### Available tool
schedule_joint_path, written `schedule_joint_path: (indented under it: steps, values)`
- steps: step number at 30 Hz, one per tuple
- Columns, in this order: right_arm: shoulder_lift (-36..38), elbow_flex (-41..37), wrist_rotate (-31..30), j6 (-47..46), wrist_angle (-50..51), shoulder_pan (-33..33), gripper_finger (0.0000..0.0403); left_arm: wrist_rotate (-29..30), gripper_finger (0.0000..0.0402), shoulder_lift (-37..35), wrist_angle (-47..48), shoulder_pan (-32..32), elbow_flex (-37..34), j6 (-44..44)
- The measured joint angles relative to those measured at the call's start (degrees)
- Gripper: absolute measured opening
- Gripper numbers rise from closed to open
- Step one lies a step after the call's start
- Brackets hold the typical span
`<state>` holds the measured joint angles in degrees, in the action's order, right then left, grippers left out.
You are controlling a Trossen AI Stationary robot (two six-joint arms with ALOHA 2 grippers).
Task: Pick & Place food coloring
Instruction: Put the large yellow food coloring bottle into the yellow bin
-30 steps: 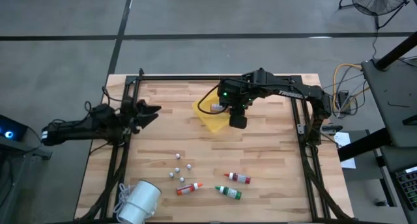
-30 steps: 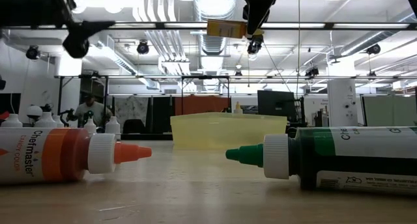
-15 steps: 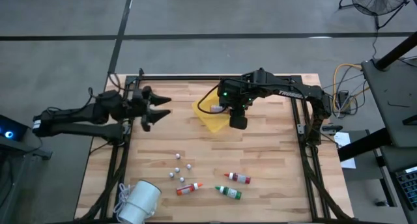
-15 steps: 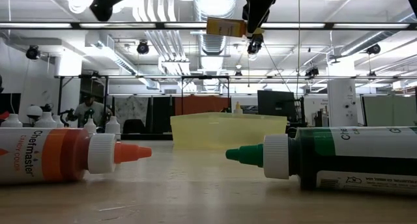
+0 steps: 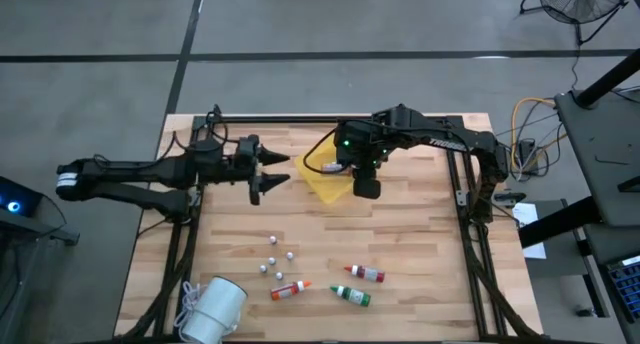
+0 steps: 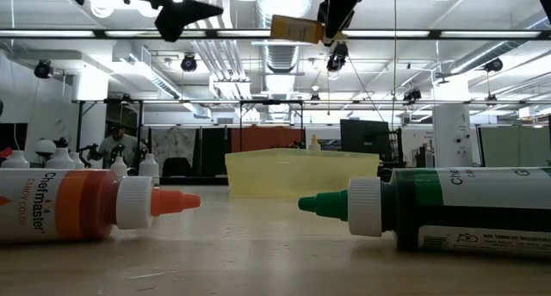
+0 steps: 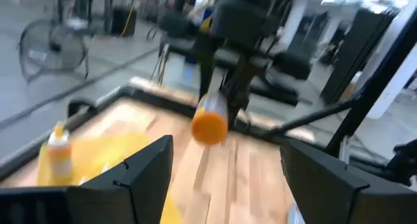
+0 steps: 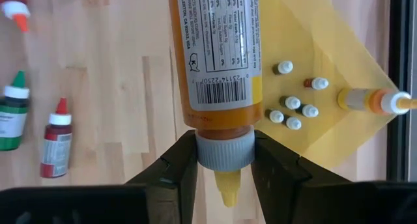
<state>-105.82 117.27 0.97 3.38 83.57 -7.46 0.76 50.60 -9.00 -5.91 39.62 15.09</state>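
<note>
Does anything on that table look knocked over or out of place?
Three small bottles, orange, red and green, lie tipped on their sides on the wood, with smaller white-capped bottles standing nearby. A white roll lies at the table's near-left corner.

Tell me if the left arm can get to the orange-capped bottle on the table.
Probably yes. The left gripper is open and empty, and only bare wood and a few small white-capped bottles are between it and the orange-capped bottle.
</note>
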Motion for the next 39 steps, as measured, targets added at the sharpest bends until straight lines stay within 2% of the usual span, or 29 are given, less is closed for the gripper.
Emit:
schedule_joint_path:
  steps: [10,17,24,33,39]
  values:
    - [0.13,9.12,1.40,-0.20,0.00,-0.04,0.0109,-1.37,0.0254,3.76,-7.22,0.00,0.46,-1.50]
    - [0.10,13.94,2.54,-0.23,0.07,-0.04,0.0109,-1.39,0.0254,7.93,-6.97,0.00,5.86,-3.66]
    - [-0.04,14.51,2.54,-0.20,0.22,0.11,0.0109,-1.44,0.0254,11.21,-6.43,0.00,11.23,-5.63]
    - [-0.04,14.49,2.52,0.39,0.25,0.09,0.0109,-1.43,0.0254,16.37,1.11,0.00,18.91,-6.20]
    - [-0.04,14.47,2.50,1.29,0.46,0.35,0.0109,-1.86,0.0254,19.59,1.70,-0.02,22.80,-6.49]
